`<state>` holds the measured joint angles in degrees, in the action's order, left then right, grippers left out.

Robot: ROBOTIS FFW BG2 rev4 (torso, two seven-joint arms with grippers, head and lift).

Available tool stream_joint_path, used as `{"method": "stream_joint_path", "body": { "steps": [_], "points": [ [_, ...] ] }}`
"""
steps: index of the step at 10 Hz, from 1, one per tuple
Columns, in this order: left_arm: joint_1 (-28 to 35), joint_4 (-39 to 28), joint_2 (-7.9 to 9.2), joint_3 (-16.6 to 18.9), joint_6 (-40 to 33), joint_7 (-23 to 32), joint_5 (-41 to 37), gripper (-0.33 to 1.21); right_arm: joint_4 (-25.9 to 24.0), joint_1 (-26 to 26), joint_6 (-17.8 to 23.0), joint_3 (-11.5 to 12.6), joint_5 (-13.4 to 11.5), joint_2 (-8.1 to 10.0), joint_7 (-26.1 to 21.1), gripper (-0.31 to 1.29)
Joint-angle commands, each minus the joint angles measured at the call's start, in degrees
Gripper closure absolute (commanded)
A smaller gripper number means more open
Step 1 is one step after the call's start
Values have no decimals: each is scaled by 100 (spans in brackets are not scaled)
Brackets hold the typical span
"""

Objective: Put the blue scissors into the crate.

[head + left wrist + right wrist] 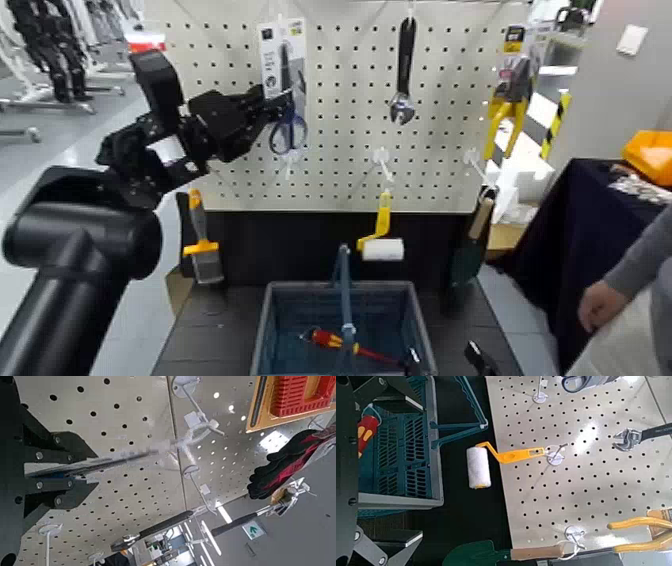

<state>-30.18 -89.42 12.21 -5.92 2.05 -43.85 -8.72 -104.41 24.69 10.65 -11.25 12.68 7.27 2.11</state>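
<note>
The blue scissors (pixel 287 128) hang on their white card on the pegboard, upper middle in the head view. My left gripper (pixel 266 103) reaches up from the left and is shut on the card's left edge. In the left wrist view the card (pixel 119 461) shows edge-on as a thin strip between my dark fingers (pixel 51 495). The grey-blue crate (pixel 270 330) stands on the table below, with its blue handle upright; it also shows in the right wrist view (pixel 403 463). My right gripper (pixel 480 358) is low beside the crate's right side, open and empty.
A black wrench (pixel 404 70), yellow pliers (pixel 508 105), a yellow-handled roller (pixel 382 243), a brush (pixel 201 255) and a green trowel (pixel 470 250) hang on the pegboard. A red screwdriver (pixel 335 343) lies in the crate. A person's hand (pixel 600 305) is at the right.
</note>
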Motion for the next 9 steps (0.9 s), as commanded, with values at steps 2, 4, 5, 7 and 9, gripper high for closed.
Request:
{"method": "stream_joint_path", "body": {
  "steps": [2,4,5,7,9],
  "points": [
    [4,-14,10,12,-30,8,11,115,0,0,-10,-9,6,2,0,18],
    [-5,-14,18,38,-73,25,11,115,0,0,-19,-18,6,2,0,18],
    [-23,-75,27,73,-144,87,11,115,0,-9,-45,-18,6,2,9,18],
    [-119,-365,36,135,-188,131,37,115,17,-26,-80,-27,15,-7,44,18],
    [-146,-594,45,108,-240,166,46,115,44,-35,-89,-27,33,-15,53,18]
  ]
}}
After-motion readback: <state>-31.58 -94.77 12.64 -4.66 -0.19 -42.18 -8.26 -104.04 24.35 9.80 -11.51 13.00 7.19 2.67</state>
